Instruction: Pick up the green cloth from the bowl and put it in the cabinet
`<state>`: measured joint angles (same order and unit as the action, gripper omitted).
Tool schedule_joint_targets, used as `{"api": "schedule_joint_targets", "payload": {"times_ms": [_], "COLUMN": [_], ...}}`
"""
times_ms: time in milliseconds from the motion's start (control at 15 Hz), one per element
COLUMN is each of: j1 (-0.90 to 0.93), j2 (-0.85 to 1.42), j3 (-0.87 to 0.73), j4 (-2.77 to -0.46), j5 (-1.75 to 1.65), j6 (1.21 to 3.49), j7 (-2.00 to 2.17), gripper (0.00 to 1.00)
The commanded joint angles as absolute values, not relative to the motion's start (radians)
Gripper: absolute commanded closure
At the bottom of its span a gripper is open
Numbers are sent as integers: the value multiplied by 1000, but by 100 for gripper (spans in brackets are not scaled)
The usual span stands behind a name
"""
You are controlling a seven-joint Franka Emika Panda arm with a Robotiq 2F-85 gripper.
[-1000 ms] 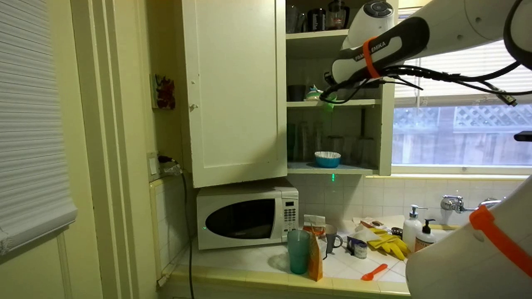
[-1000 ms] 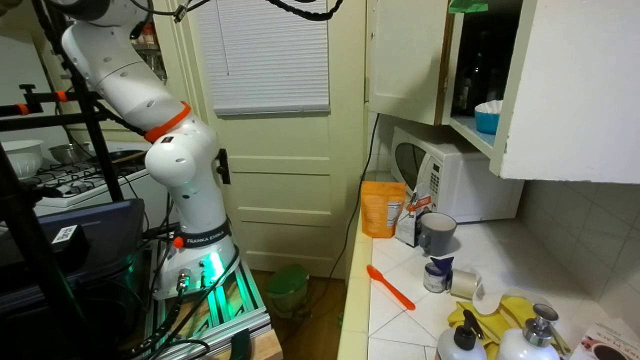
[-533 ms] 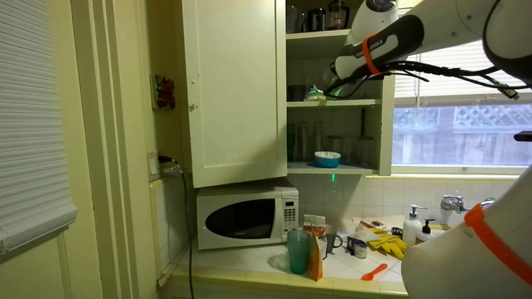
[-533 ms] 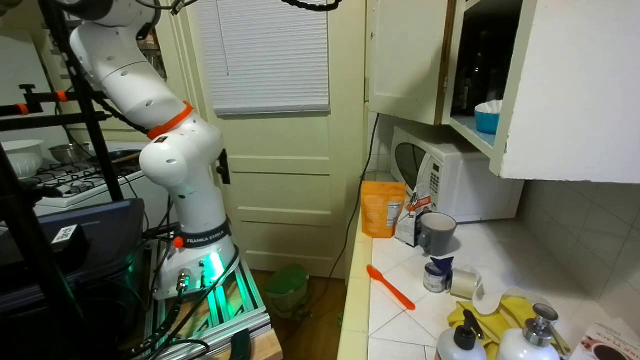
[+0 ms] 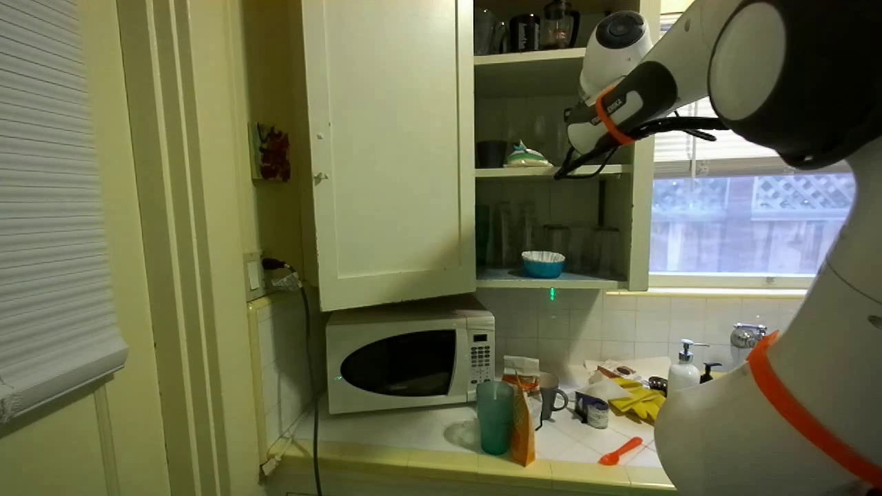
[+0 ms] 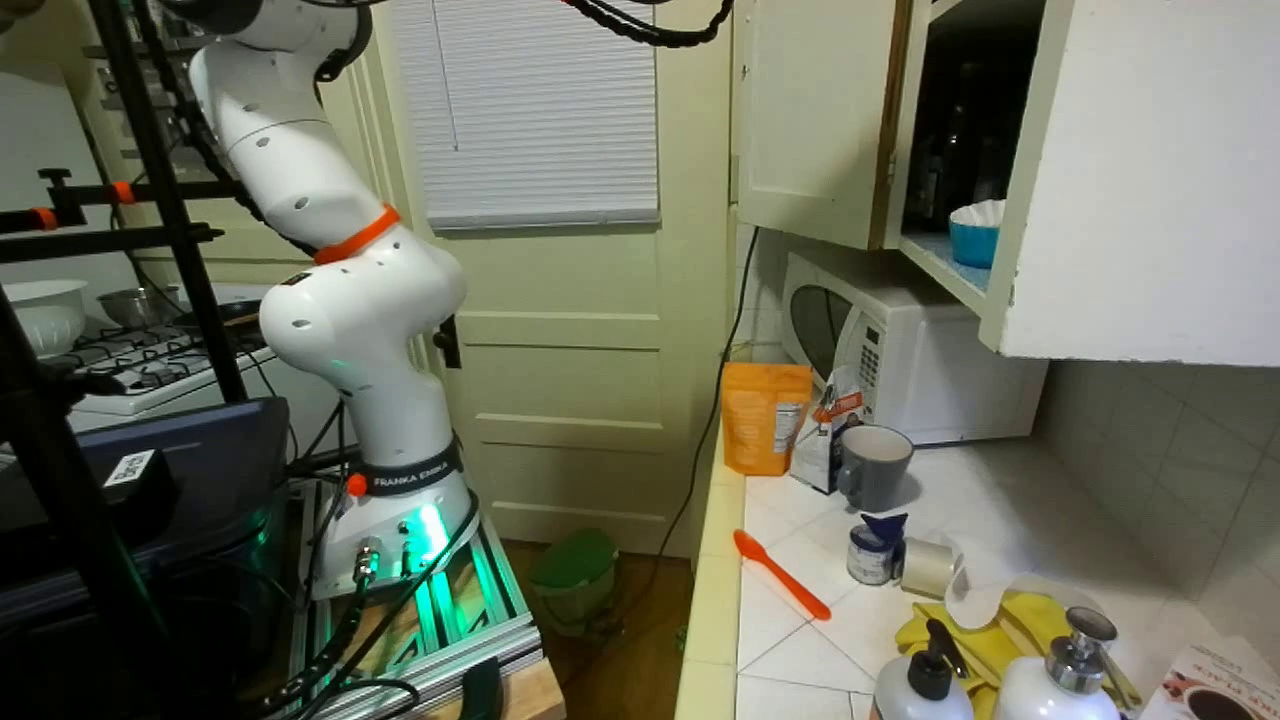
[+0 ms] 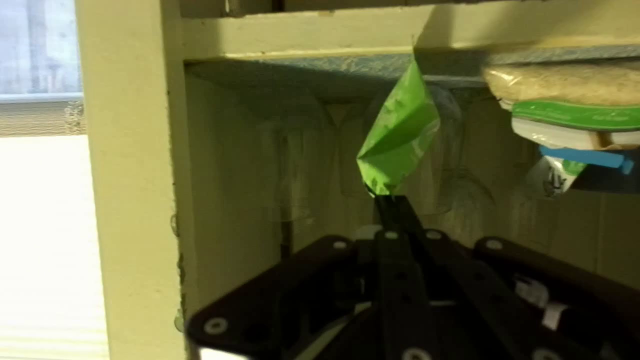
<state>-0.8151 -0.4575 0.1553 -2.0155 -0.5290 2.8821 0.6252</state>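
Observation:
The green cloth (image 7: 400,135) is bright, creased and pointed. It hangs from my gripper (image 7: 391,198), whose fingertips are shut on one end of it. The wrist view stands upside down. The cloth's free tip is close to the front edge of a shelf; I cannot tell if it touches. The open cabinet (image 5: 586,169) has several shelves, and my gripper is at its middle one. In an exterior view the gripper is hidden behind the arm, and the cloth is almost wholly hidden. A blue bowl (image 5: 543,267) with a white liner stands on the bottom shelf, also visible here (image 6: 974,242).
A clipped food bag (image 7: 580,115) lies on the same shelf beside the cloth, with clear glasses (image 7: 295,155) behind. The cabinet's side post (image 7: 130,175) is close by. The cabinet door (image 5: 393,151) stands open. A microwave (image 5: 406,365) and clutter are on the counter.
The arm has swung forward toward the cabinet. The cloth, earlier seen below the shelf edge and then at shelf height, is now mostly behind the arm. The bowl has not moved.

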Motion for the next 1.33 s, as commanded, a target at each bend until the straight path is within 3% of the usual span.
{"api": "schedule_joint_targets", "payload": {"times_ms": [0,333,400,467,533,667,1133,1267], "j1": [-960,-1062,-1077,-1090,-1101,-1124,-1166,-1168], "j2": [-420,-396,-391,-388,-385,-381,-366,-364], "j3": [245,328,342,354,364,384,426,429], "j4": [-1966,-1939,-1935,-1932,-1929,-1921,-1912,-1914], "j5": [-621,-684,-693,-701,-705,-720,-729,-729], "j6": [2905,2898,2896,2894,2895,2898,2909,2947], "j7": [768,857,871,879,886,902,919,920], "gripper": [100,97,89,71,71,58,5,0]}}
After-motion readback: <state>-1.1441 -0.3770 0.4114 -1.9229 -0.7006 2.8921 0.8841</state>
